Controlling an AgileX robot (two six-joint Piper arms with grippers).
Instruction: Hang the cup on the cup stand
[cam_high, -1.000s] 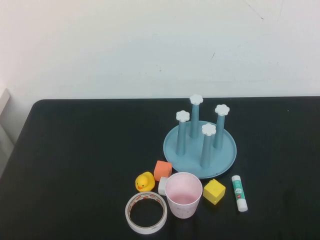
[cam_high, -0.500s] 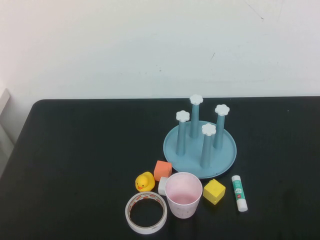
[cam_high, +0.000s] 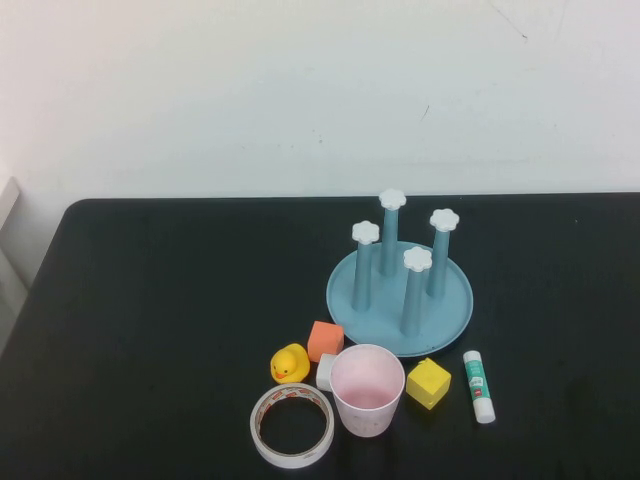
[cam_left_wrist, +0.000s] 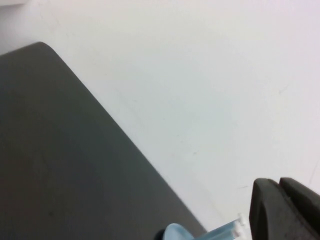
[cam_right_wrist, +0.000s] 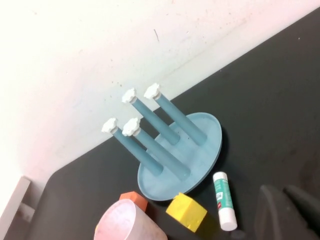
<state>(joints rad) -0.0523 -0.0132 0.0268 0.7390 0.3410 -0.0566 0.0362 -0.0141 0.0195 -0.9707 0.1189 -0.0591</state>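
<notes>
The pale pink cup (cam_high: 367, 389) stands upright, mouth up, on the black table near the front edge, in front of the cup stand (cam_high: 399, 296). The stand is a light blue round tray with four blue posts topped by white flower caps. Neither arm shows in the high view. In the right wrist view the cup (cam_right_wrist: 127, 223) and the stand (cam_right_wrist: 202, 150) are ahead of my right gripper (cam_right_wrist: 285, 192), which is shut and empty above the table. My left gripper (cam_left_wrist: 279, 186) is shut and empty, held high, with only a bit of the stand (cam_left_wrist: 220, 232) showing.
Around the cup lie a tape roll (cam_high: 291, 427), a yellow rubber duck (cam_high: 290, 363), an orange cube (cam_high: 325, 340), a small white block (cam_high: 325, 373), a yellow cube (cam_high: 428, 383) and a glue stick (cam_high: 478, 385). A white wall stands behind the table.
</notes>
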